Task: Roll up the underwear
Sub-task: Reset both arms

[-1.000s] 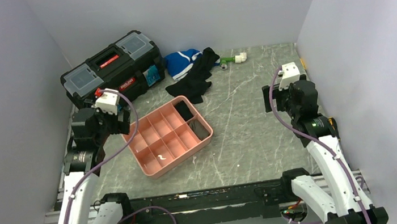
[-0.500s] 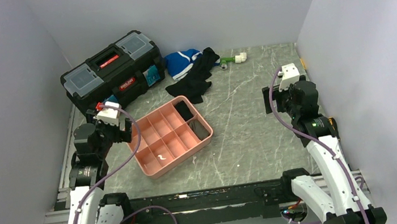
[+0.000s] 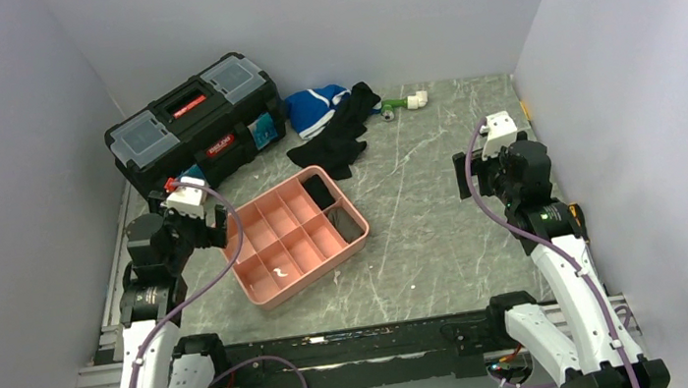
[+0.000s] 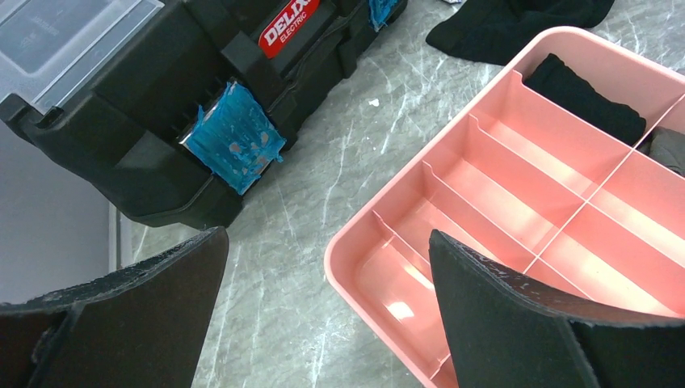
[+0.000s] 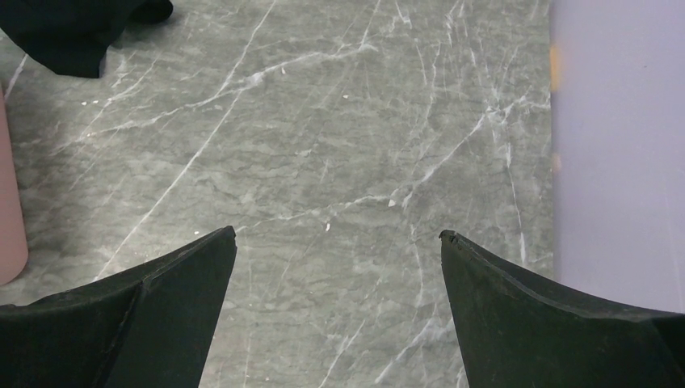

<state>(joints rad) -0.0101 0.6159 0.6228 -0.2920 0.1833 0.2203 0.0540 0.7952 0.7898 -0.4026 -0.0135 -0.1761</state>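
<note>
The pink compartment tray (image 3: 263, 293) lies left of centre on the table. Its far compartment holds a black roll (image 3: 320, 190). The right-corner compartment holds dark grey fabric (image 3: 350, 225), which may be the underwear; no beige waistband shows. Only an edge of it shows in the left wrist view (image 4: 669, 150). My left gripper (image 3: 200, 222) is open and empty, over the tray's left corner (image 4: 327, 234). My right gripper (image 3: 484, 172) is open and empty above bare table (image 5: 338, 233) at the right.
A black toolbox (image 3: 192, 119) stands at the back left, close to the left gripper. A blue-and-white garment (image 3: 315, 108) and a plain black garment (image 3: 338, 135) lie behind the tray. A green-and-white part (image 3: 405, 101) lies at the back. Walls close both sides.
My left arm has moved only slightly. The right arm has barely moved. Both grippers stay open.
</note>
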